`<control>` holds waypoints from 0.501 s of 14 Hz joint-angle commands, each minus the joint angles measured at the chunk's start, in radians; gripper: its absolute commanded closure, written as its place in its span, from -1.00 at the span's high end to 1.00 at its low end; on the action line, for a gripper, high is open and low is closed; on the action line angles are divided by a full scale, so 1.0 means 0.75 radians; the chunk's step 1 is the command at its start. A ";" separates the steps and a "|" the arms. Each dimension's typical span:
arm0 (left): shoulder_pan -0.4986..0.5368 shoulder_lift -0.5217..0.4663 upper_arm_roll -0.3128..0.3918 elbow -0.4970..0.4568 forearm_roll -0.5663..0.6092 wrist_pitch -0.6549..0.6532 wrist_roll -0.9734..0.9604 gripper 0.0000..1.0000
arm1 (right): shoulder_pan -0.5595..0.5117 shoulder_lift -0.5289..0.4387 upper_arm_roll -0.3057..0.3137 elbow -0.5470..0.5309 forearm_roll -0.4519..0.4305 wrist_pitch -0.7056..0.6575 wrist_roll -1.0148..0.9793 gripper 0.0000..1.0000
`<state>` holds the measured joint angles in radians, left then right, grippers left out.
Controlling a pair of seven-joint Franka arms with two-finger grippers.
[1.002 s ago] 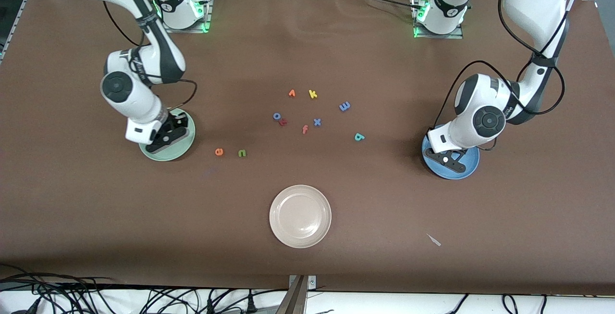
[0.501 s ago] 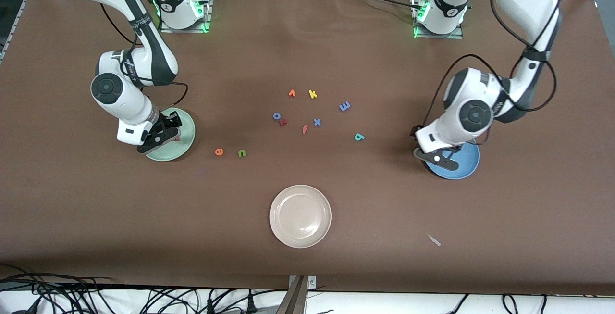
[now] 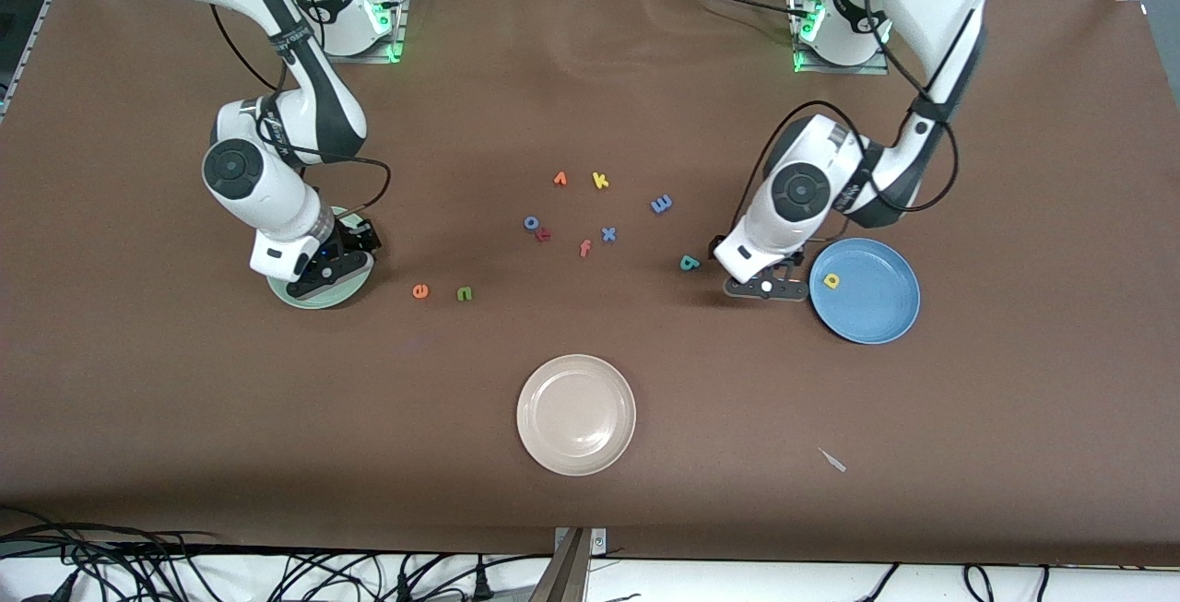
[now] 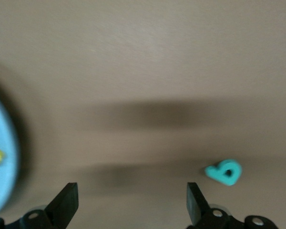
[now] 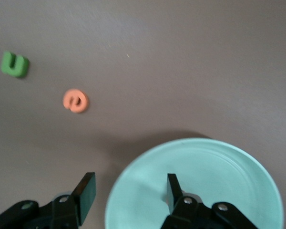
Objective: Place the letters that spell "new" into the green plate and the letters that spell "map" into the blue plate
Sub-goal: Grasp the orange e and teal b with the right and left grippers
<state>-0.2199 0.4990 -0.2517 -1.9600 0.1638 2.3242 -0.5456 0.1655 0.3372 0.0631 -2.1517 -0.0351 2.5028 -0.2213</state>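
One letter, the yellow p [image 3: 831, 280], already lies in the blue plate [image 3: 876, 316], its share of "map" delivered. Teal a [image 3: 690, 263] sits on the brown table [image 3: 590, 491] just beside that plate toward the middle, and blue m [image 3: 661, 204] lies farther from the camera, near the spare letters. Left gripper [image 3: 763, 289] hangs low over bare cloth between the a and the plate, jaws spread wide and empty, placed, it seems, to take the a next. At the right arm's end of the table, orange e [image 3: 420, 290] and green n [image 3: 464, 293] lie side by side on the cloth near the green plate [image 3: 318, 296]; the w cannot be seen, and the arm hides much of that plate. Right gripper [image 3: 327, 272] hovers over the plate's rim on the letters' side, fingers parted and holding nothing, probably ready to head for e. An unused cream plate [image 3: 576, 414] sits nearest the camera.
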 commanded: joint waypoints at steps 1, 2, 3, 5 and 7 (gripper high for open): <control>-0.079 0.107 0.006 0.120 0.021 0.004 -0.202 1.00 | 0.000 0.096 0.024 0.099 0.022 -0.003 0.056 0.37; -0.099 0.128 0.004 0.140 0.023 0.004 -0.256 1.00 | 0.004 0.125 0.026 0.130 0.022 -0.001 0.090 0.37; -0.128 0.150 0.006 0.161 0.029 0.004 -0.285 1.00 | 0.029 0.158 0.026 0.161 0.022 0.011 0.137 0.37; -0.153 0.185 0.006 0.194 0.033 0.008 -0.334 1.00 | 0.074 0.207 0.026 0.198 0.022 0.050 0.239 0.37; -0.157 0.204 0.006 0.196 0.033 0.042 -0.352 1.00 | 0.096 0.242 0.026 0.216 0.022 0.083 0.301 0.37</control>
<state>-0.3326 0.6212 -0.2530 -1.8465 0.1637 2.3395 -0.7782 0.2179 0.4776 0.0835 -2.0290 -0.0341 2.5470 -0.0401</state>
